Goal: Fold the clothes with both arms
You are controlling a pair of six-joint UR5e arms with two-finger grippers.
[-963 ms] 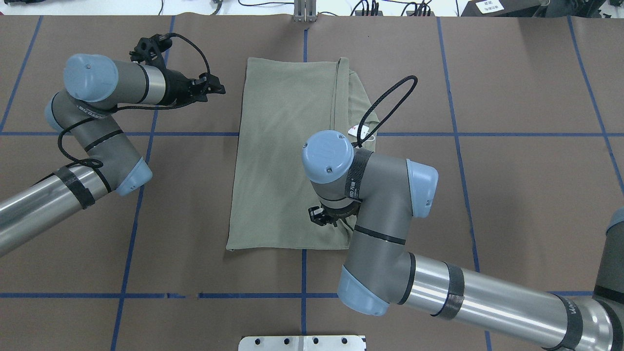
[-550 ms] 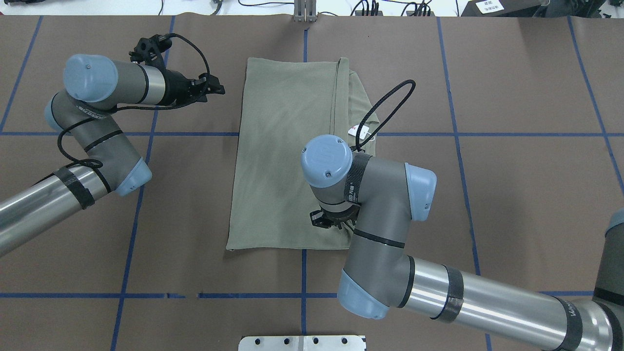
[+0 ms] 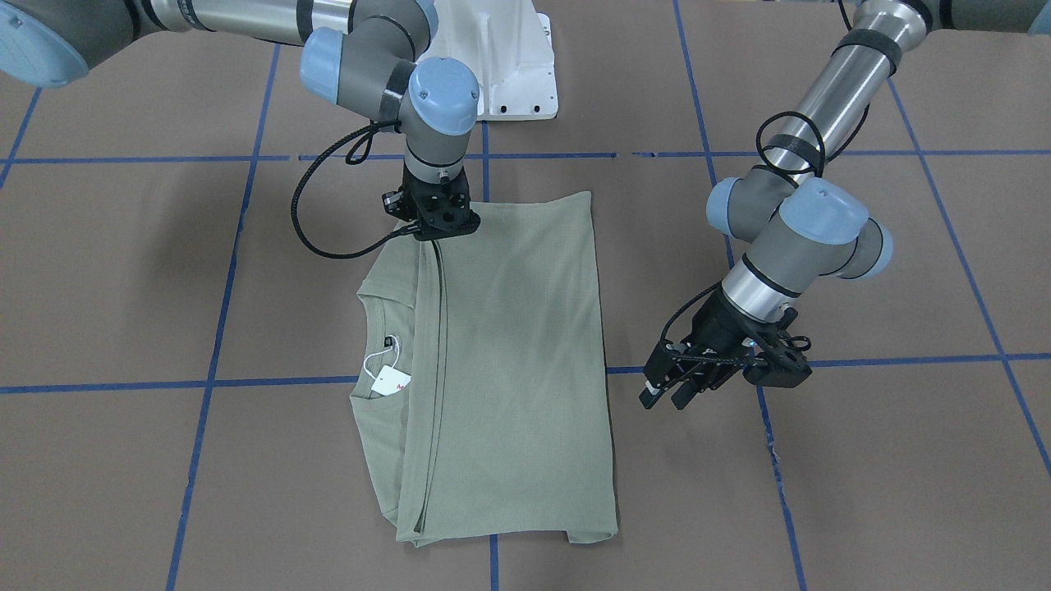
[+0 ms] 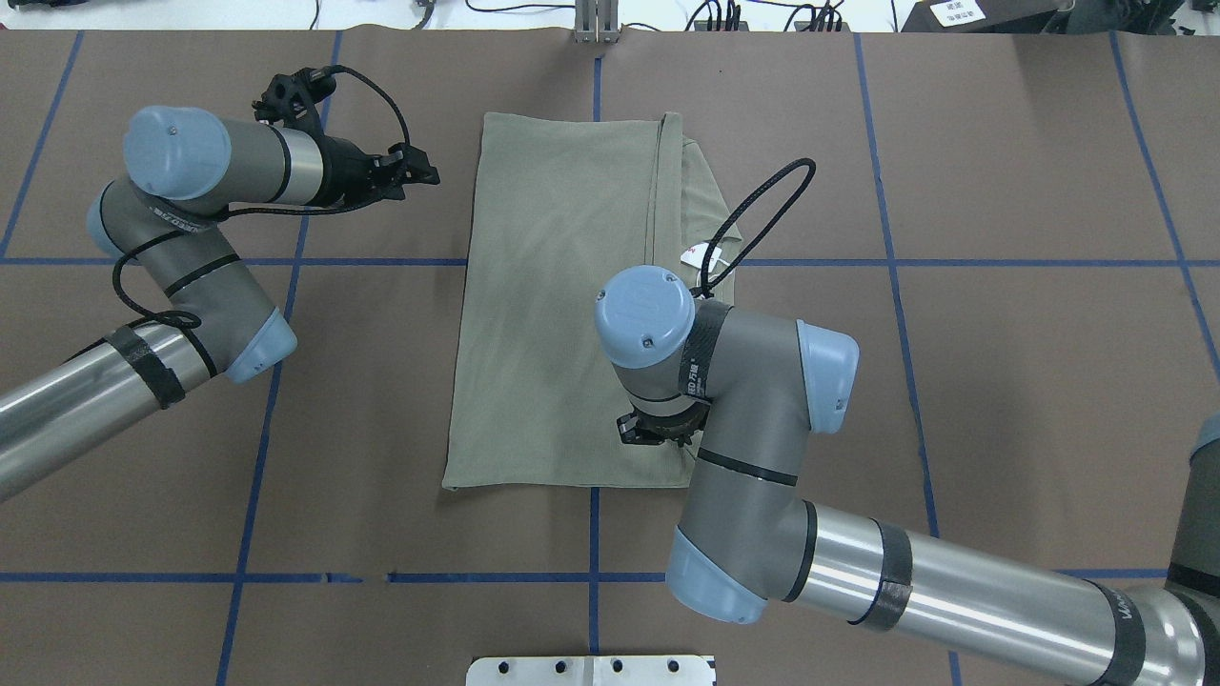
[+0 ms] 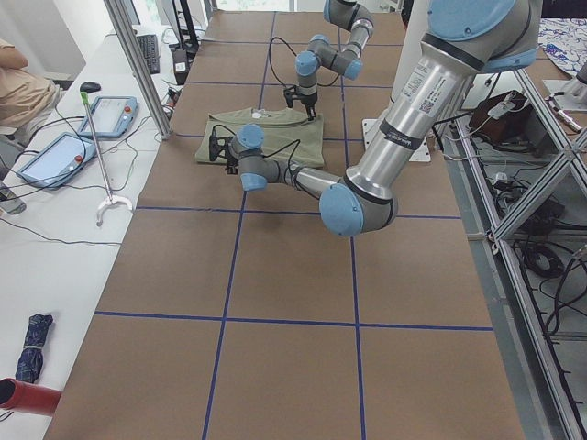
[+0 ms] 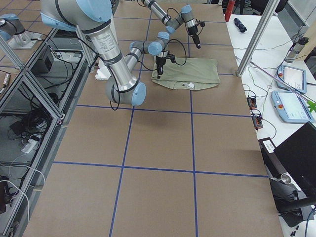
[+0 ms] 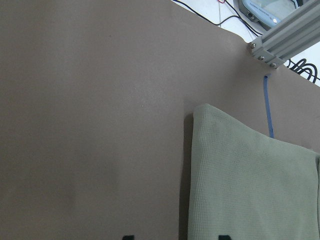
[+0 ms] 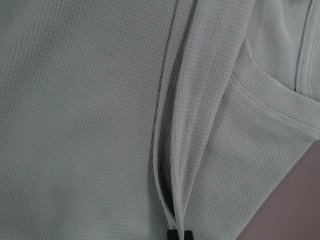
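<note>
The sage-green shirt (image 3: 509, 345) lies folded in a long rectangle on the brown table, also seen in the overhead view (image 4: 553, 314). Its collar and white hang tag (image 3: 386, 382) show at one side. My right gripper (image 3: 439, 234) points down at the shirt's edge nearest the robot. In the right wrist view its tips (image 8: 179, 235) are together on the layered fold edge. My left gripper (image 3: 667, 400) hovers open and empty beside the shirt's far corner, and it also shows in the overhead view (image 4: 431, 175). The left wrist view shows that corner (image 7: 250, 190).
The white pedestal base (image 3: 509, 74) stands at the robot's side of the table. Blue tape lines (image 4: 591, 534) grid the brown surface. An aluminium frame post (image 7: 285, 40) stands past the shirt's far edge. Side benches hold tablets (image 5: 50, 156).
My right wrist has shifted slightly right and toward the robot while staying at the shirt's near edge. The left arm has not moved.
</note>
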